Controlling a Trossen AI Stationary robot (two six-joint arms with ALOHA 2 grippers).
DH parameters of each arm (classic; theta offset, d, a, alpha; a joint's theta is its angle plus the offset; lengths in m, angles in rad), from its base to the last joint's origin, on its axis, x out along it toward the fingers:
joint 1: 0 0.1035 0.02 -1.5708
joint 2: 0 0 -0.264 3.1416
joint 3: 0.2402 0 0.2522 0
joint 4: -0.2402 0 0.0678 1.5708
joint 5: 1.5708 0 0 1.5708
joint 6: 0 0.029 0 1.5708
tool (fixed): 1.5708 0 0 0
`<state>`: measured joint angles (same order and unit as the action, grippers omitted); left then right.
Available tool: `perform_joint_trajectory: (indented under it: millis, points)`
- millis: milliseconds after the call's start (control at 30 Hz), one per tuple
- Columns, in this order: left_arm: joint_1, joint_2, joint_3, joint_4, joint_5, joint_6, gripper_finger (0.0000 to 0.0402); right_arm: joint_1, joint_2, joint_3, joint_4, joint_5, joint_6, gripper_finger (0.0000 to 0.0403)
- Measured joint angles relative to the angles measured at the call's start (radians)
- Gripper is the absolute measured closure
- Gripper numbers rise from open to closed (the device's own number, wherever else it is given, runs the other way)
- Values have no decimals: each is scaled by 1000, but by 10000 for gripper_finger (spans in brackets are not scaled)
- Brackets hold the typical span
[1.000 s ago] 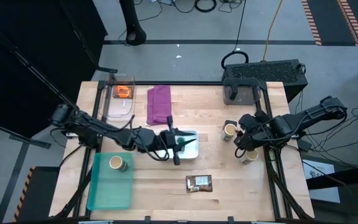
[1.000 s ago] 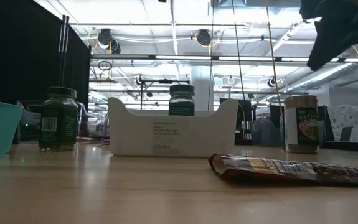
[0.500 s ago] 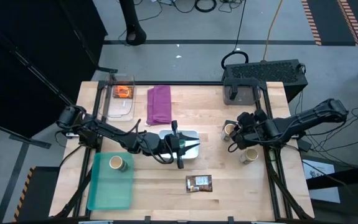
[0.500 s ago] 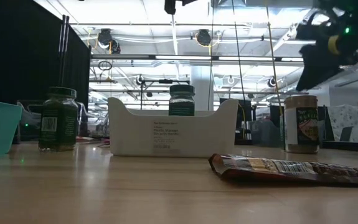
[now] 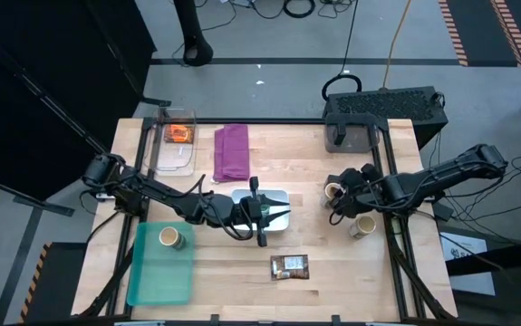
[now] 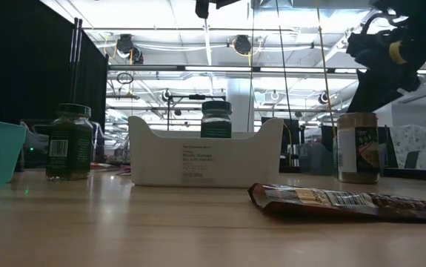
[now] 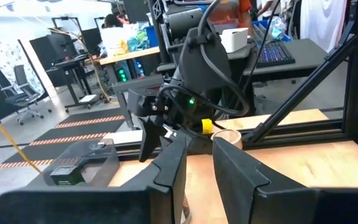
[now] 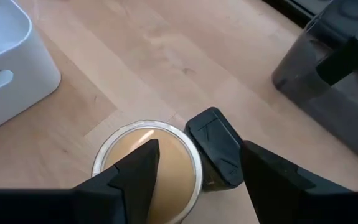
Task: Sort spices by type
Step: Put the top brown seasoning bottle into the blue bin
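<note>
My right gripper [image 5: 337, 196] is open just above a tan-lidded jar [image 8: 147, 167] at the table's right; one finger stands over the lid's edge, and in the low view [image 6: 379, 70] it hangs above the jar. A second tan-lidded jar [image 5: 364, 226] stands nearer. A third [image 5: 170, 237] stands in the teal bin [image 5: 156, 276]. My left gripper [image 5: 274, 212] is slightly open and empty above the white tray [image 6: 205, 159], which holds a green-lidded jar [image 6: 216, 119]. Another green-lidded jar [image 6: 70, 141] stands on the table. The dark brown packet [image 5: 289, 265] lies near the front. The orange packet [image 5: 179, 134] lies in a clear container.
A folded purple cloth [image 5: 232, 151] lies at the back. A dark block [image 8: 216, 146] stands right beside the tan-lidded jar under my right gripper. A grey box [image 5: 351, 136] sits at the back right. There is bare wood between the tray and the jars.
My right gripper has come lower and edged slightly toward the table's left, and now stands over the farther tan-lidded jar, still open. My left gripper has barely moved over the tray.
</note>
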<state>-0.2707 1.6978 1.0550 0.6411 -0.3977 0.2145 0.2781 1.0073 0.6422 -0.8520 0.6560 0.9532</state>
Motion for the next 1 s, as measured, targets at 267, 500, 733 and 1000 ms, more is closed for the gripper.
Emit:
perform_joint_trajectory:
  millis: [267,500,733,1000]
  points:
    - [-1,0,0,0,-1,-38,316,1,-1,2,5,-95,68,194]
    - [-1,0,0,-1,0,-52,316,24,-1,2,84,-234,105,194]
    - [-11,0,0,-3,6,-51,316,67,2,-1,181,-281,105,194]
    - [-15,0,0,-4,31,-51,316,72,-1,6,176,-258,98,194]
